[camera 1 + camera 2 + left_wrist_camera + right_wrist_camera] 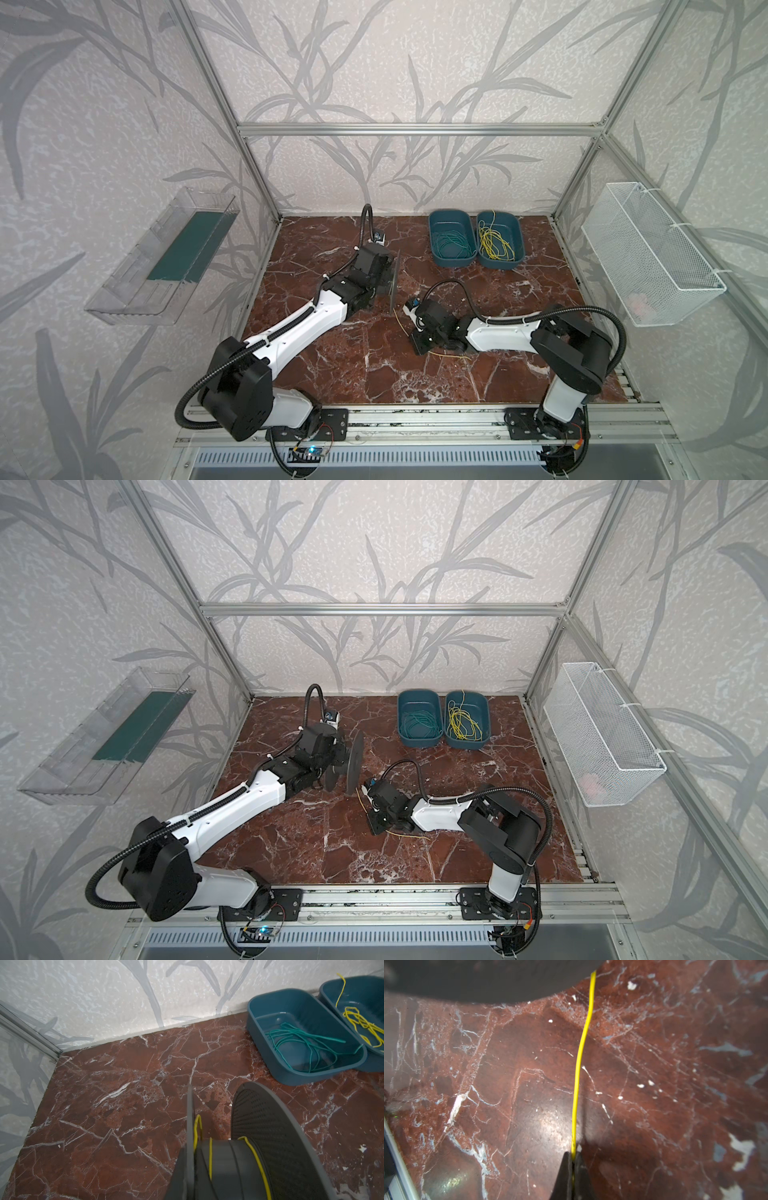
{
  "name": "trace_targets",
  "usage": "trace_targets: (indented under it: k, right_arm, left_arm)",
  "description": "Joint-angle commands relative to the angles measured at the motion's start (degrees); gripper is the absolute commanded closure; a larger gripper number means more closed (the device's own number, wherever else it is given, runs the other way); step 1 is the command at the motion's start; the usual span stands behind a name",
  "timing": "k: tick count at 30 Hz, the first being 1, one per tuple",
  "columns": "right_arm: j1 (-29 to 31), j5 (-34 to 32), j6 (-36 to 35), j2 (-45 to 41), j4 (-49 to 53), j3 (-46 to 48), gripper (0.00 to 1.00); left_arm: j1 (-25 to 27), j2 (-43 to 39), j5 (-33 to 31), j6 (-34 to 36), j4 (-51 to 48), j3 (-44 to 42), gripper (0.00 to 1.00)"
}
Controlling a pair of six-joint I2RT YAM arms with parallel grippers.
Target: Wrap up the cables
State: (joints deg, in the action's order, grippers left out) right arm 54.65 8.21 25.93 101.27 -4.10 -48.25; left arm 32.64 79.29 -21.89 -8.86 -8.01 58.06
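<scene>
Grip | right end effector clamps cable | left end effector clamps spool

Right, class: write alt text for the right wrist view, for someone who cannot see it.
A thin yellow wire, pinched in the shut right hand, runs over the red marble table to the edge of a dark grey reel.

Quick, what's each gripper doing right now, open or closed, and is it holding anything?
left gripper: closed, apparently holding the grey spool.
right gripper: closed, pinching the yellow cable.
</scene>
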Motion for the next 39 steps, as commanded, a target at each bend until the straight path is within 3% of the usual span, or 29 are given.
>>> trace_targets:
  k: [1, 14, 17, 21, 39]
  right_arm:
    - [0.81, 4.32, 0.50, 2.71, 8.03, 1.22, 1.00]
    - [0.54, 6.04, 2.37, -0.11, 7.72, 4.39, 0.89]
    - [0.45, 5.17, 2.17, -3.03, 8.99, 5.09, 0.79]
    - [0.39, 4.15, 0.79, -6.92, 11.43, 5.52, 0.74]
    - [0.42, 1.71, -3.47, -10.48, 18.55, 8.37, 0.78]
  left_arm:
    - [-0.65, -0.69, -12.54, 0.07, 11.80, 0.13, 1.00]
    - [1.50, -1.98, -15.18, -2.03, 14.35, -10.68, 1.00]
    - [1.95, -2.92, -15.52, -2.03, 15.46, -12.61, 1.00]
    - [2.31, -3.63, -14.95, -3.20, 18.32, -16.50, 1.00]
    - [2.95, -4.70, -15.13, -3.26, 21.11, -19.77, 1.00]
